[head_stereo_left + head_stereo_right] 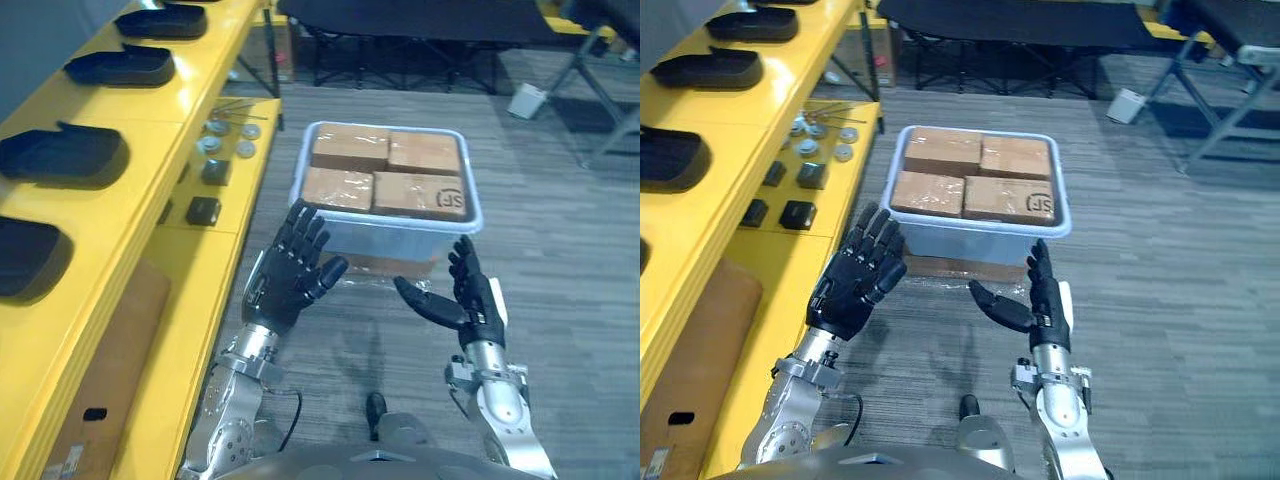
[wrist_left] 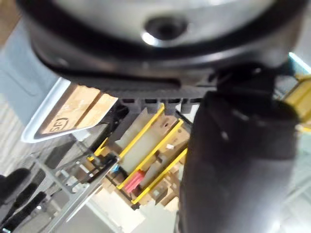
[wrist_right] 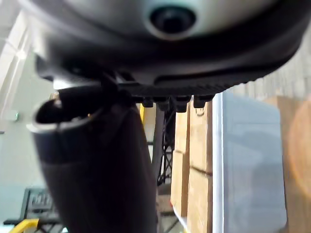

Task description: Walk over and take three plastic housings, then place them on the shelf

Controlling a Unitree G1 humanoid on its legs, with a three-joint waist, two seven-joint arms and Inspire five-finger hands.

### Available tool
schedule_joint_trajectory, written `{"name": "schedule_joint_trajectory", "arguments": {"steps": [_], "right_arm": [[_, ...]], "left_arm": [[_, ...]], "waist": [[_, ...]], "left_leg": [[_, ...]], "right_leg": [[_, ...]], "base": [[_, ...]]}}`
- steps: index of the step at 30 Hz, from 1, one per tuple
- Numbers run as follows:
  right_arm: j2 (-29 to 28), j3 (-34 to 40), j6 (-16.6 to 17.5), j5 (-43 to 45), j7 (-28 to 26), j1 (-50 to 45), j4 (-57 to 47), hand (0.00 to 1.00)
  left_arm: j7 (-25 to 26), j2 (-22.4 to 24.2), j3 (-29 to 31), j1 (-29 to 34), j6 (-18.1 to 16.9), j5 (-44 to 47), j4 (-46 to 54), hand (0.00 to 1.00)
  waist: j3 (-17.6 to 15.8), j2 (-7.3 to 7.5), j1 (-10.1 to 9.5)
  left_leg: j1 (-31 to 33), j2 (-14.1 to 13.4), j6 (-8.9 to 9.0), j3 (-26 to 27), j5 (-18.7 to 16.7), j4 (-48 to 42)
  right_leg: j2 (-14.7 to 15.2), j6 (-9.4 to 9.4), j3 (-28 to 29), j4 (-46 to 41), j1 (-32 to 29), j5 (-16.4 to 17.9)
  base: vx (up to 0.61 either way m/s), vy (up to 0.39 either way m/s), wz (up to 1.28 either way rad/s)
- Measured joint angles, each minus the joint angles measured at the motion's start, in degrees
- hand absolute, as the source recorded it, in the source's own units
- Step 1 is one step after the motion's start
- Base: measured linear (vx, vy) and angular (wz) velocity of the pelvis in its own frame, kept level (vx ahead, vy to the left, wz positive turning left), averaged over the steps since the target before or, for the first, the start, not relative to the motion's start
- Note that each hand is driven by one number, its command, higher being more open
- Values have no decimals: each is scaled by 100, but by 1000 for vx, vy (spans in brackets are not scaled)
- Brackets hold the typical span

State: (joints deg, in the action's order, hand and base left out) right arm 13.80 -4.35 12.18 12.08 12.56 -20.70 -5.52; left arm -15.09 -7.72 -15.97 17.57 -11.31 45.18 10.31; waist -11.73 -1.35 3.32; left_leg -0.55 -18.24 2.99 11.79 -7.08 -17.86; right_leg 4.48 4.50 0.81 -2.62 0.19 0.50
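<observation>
Fingers of the left hand [image 1: 290,275] and right hand [image 1: 470,300] are spread open and hold nothing, hovering just short of a pale bin [image 1: 385,232] of brown boxes [image 1: 388,170] on the floor. Dark plastic housings [image 1: 60,155] already lie along the yellow shelf [image 1: 130,215], well off past the left fingers. Whether more are to be fetched, or these complete the job, cannot be judged

Silver-grey arms carry a dark left hand [image 1: 285,280] and right hand [image 1: 470,305].
</observation>
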Motion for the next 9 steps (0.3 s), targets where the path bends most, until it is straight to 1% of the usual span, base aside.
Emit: {"name": "schedule_joint_trajectory", "arguments": {"steps": [1,2,3,4,5,6,7,8,9], "right_arm": [[-8,88,1,274,-3,-39,-30,100],[-13,118,3,358,-3,-48,-37,100],[-31,154,3,496,2,-49,-33,100],[-75,164,3,532,30,-45,-3,100],[-183,175,4,515,54,-19,164,100],[-298,154,-28,509,52,27,499,100],[-340,140,-63,503,38,48,752,100],[-410,145,-125,492,18,233,1402,100],[-511,220,-220,493,4,396,2093,100]], "left_arm": [[4,6,-14,-13,0,-17,-179,100],[4,11,-16,-14,1,-32,-239,100],[5,14,-17,-36,4,-45,-332,100],[15,12,-10,-92,7,-60,-435,100],[27,-6,-3,-264,29,-76,-704,100],[120,-93,4,-477,78,-188,-1157,100],[199,-116,13,-580,84,-423,-1428,100],[331,-197,32,-769,129,-925,-2020,100],[439,-290,55,-921,264,-1407,-2612,100]], "waist": [[-5,8,13],[22,-36,15],[72,-118,26],[82,-128,21],[43,-48,10],[54,16,-2],[79,43,-2],[111,86,-4],[139,122,5]], "left_leg": [[-47,101,-8,-68,-125,53],[-107,163,-2,-100,-190,152],[-195,248,51,-111,-256,371],[-250,345,149,-114,-304,579],[-301,490,253,-95,-242,718],[-305,601,310,-122,-213,732],[-312,638,342,-121,-209,735],[-360,706,377,-108,-205,755],[-422,765,396,-100,-201,796]], "right_leg": [[74,80,76,31,-4,-55],[108,166,109,65,-21,-119],[162,255,132,89,-70,-190],[230,315,146,88,-138,-231],[371,395,115,116,-144,-289],[500,443,59,202,-74,-350],[542,458,-17,225,-60,-387],[614,440,-206,313,18,-459],[679,434,-286,397,107,-496]], "base": [[-13,83,-48],[-12,140,-27],[-10,140,-15],[-21,197,-11],[-35,228,4],[-36,217,8],[-29,169,10],[-14,100,0],[-7,70,-1]]}}
